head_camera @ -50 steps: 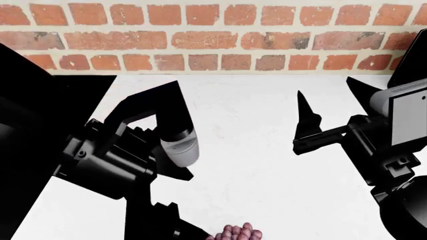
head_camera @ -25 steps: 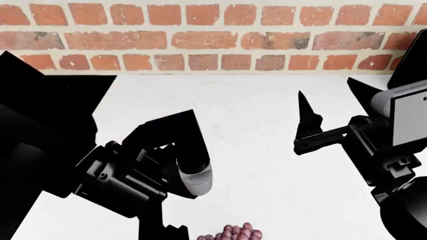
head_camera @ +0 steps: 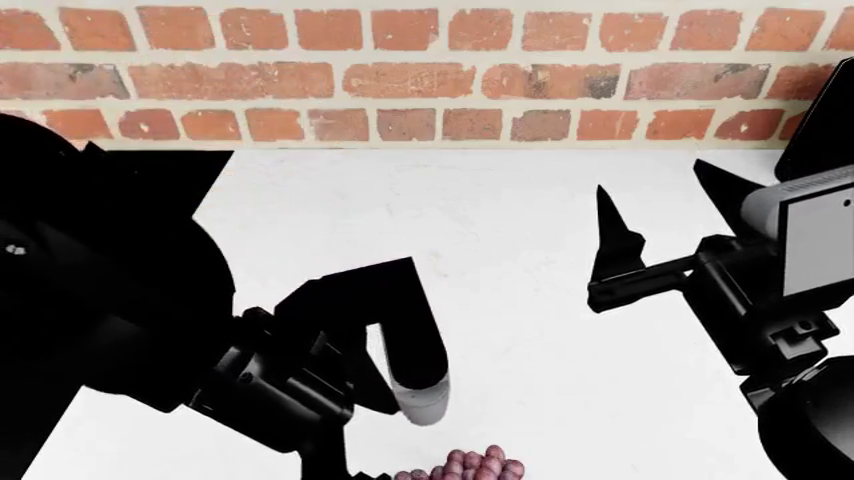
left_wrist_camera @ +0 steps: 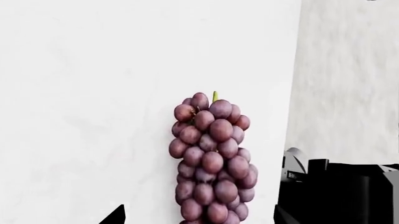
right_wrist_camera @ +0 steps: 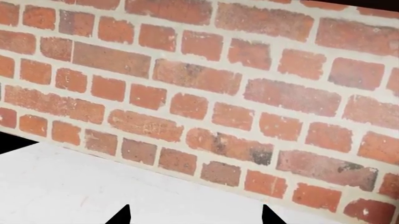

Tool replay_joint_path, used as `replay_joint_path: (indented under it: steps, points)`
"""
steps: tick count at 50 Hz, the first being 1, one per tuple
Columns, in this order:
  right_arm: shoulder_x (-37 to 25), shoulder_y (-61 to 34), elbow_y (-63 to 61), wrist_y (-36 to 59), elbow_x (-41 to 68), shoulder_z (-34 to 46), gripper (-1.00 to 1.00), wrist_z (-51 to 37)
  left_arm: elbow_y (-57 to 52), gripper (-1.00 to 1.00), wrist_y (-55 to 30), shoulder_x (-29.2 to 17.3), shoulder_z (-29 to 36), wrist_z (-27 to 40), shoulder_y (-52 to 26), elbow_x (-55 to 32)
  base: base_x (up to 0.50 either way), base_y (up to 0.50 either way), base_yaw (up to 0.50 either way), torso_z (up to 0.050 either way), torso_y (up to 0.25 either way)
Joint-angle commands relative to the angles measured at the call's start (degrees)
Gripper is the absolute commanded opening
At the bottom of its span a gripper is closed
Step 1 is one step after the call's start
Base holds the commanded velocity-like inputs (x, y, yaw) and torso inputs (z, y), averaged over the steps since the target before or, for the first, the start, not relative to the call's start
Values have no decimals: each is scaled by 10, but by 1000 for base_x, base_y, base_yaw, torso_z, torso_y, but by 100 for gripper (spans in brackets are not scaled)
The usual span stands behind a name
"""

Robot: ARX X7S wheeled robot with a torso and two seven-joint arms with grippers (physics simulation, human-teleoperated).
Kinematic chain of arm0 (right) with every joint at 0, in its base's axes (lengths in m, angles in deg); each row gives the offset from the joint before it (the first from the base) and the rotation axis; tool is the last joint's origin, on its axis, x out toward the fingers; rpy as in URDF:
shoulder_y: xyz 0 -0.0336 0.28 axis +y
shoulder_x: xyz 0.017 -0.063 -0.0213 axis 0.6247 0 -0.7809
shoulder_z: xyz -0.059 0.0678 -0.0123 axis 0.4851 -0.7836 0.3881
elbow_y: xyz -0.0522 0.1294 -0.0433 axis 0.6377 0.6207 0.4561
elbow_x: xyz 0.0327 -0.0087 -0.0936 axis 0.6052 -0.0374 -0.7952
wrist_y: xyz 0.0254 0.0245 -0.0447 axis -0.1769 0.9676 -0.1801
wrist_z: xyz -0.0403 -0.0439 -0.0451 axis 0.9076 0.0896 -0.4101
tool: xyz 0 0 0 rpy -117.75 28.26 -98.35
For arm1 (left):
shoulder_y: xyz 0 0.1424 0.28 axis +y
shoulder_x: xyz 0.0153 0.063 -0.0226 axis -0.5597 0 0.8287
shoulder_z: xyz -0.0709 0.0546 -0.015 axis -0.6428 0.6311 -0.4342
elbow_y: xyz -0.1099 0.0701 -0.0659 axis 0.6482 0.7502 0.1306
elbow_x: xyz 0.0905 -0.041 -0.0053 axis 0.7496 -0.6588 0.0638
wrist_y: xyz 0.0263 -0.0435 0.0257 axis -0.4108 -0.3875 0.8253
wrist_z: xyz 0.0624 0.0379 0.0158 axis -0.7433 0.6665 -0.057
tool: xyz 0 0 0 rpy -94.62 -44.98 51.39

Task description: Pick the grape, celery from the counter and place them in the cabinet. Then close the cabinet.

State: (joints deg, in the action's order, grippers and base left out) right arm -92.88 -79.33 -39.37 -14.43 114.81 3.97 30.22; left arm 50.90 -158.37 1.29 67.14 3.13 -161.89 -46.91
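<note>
The grape (left_wrist_camera: 212,163), a dusky purple bunch with a short green stem, lies on the white counter (left_wrist_camera: 81,93) near its front edge. In the head view only its top (head_camera: 470,466) shows at the bottom edge. My left gripper (left_wrist_camera: 198,219) is open and empty, with one black fingertip (left_wrist_camera: 116,216) on each side of the bunch's near end. My left arm (head_camera: 307,380) reaches down over it. My right gripper (head_camera: 650,180) is open and empty above the counter (head_camera: 534,250) at the right, and faces the brick wall in its wrist view (right_wrist_camera: 194,217). The celery and the cabinet are out of view.
A red brick wall (head_camera: 427,70) closes the back of the counter. A black surface (head_camera: 160,175) adjoins the counter at the left, partly behind my left arm. Past the counter's front edge are a grey surface (left_wrist_camera: 349,84) and black robot parts (left_wrist_camera: 337,191).
My left arm has swung down and towards the counter's front edge, closer to the grape. The right arm and the grape have not moved.
</note>
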Motion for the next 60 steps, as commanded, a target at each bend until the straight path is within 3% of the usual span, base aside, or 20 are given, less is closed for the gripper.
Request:
replay_joint_path:
  steps: [1, 55, 56, 60]
  points:
    - [-1, 8, 4, -9, -5, 0, 100, 3, -1, 100, -3, 13, 12, -2, 13, 16, 0, 0, 0, 0, 0]
    - [3, 29, 15, -38, -13, -1, 100, 10, -13, 100, 11, 57, 59, 19, 86, 56, 0, 0, 0, 0, 0]
    - [2, 29, 15, -38, -13, -1, 100, 10, -13, -100, 11, 57, 59, 19, 85, 54, 0, 0, 0, 0, 0]
    - [1, 27, 14, -36, -10, -2, 100, 8, -12, -100, 11, 55, 57, 23, 81, 48, 0, 0, 0, 0, 0]
